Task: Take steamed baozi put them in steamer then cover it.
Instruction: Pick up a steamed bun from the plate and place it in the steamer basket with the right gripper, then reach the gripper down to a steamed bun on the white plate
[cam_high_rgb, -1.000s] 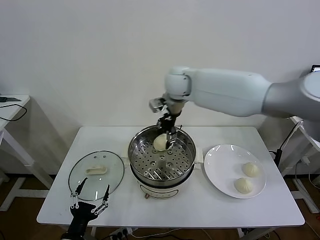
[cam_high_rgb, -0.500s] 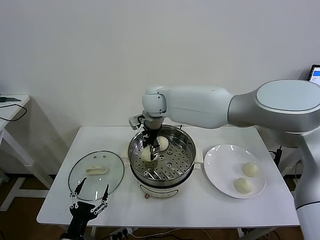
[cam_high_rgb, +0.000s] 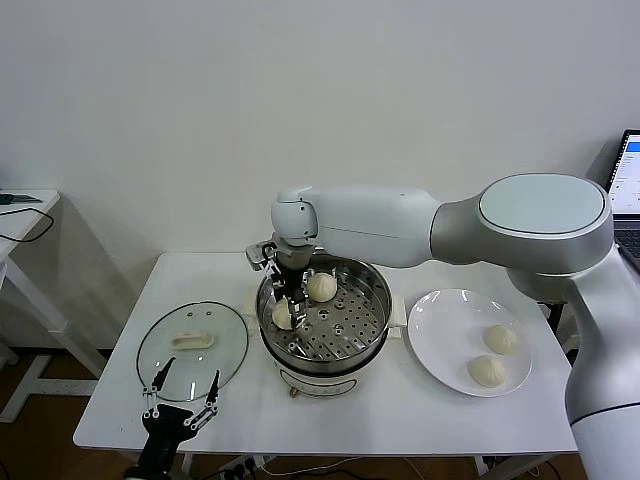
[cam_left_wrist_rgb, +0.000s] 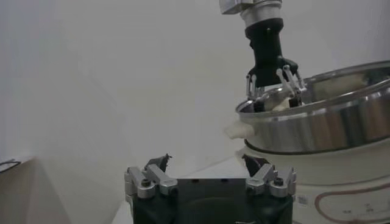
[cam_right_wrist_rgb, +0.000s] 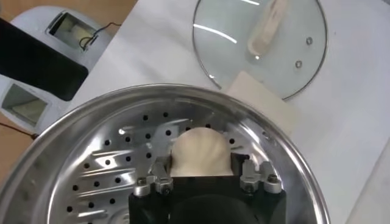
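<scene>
The steamer (cam_high_rgb: 372, 292) stands mid-table with its perforated tray showing. My right gripper (cam_high_rgb: 288, 312) reaches into its left side and is opening around a baozi (cam_high_rgb: 282, 316), low over the tray. The right wrist view shows that baozi (cam_right_wrist_rgb: 201, 151) between the fingers of the right gripper (cam_right_wrist_rgb: 201, 165), inside the steamer (cam_right_wrist_rgb: 122, 100). A second baozi (cam_high_rgb: 321, 286) lies at the steamer's back. Two baozi (cam_high_rgb: 501, 338) (cam_high_rgb: 488, 371) lie on the white plate (cam_high_rgb: 445, 320). The cover (cam_high_rgb: 215, 362) lies flat on the table to the left. My left gripper (cam_high_rgb: 180, 398) is open near the table's front edge.
The cover also shows in the right wrist view (cam_right_wrist_rgb: 234, 42), beside the steamer. The left wrist view shows the left gripper (cam_left_wrist_rgb: 207, 163) open and empty, with the steamer (cam_left_wrist_rgb: 329, 122) and the right gripper (cam_left_wrist_rgb: 272, 91) beyond it. A laptop (cam_high_rgb: 628, 185) stands at the far right.
My right gripper has moved left and down across the steamer with the baozi in it, away from the one at the back. The left arm has not moved.
</scene>
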